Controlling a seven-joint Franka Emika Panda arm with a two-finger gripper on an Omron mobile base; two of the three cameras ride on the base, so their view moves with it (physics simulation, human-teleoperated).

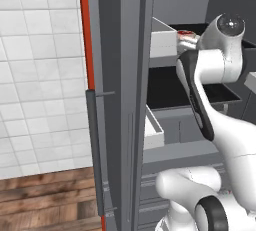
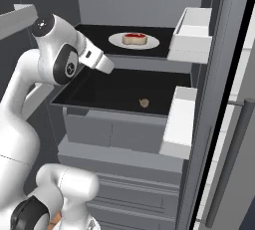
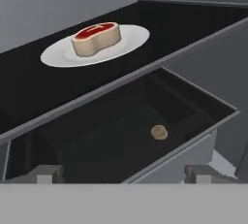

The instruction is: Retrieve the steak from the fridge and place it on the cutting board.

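Note:
The fridge (image 2: 219, 74) stands open with its dark shelves exposed. On the upper black shelf lies the steak (image 2: 135, 38), a red chunk with a pale fat rim, resting on a white plate (image 2: 152, 43). The hand view shows the steak (image 3: 96, 38) up and to the left on its plate (image 3: 131, 41). My gripper (image 3: 123, 174) is open and empty, hovering in front of the shelves, short of the steak and slightly lower. From the right base view the gripper (image 2: 108, 67) is left of the plate, at the shelf's front edge. The cutting board is out of view.
A small brown round item (image 3: 159, 132) sits on the lower black shelf (image 2: 109, 94). White door bins (image 2: 191, 35) (image 2: 179, 119) hang to the right of the shelves. Grey drawers (image 2: 124, 134) lie below. The long grey door handle (image 1: 95, 150) runs beside a tiled wall.

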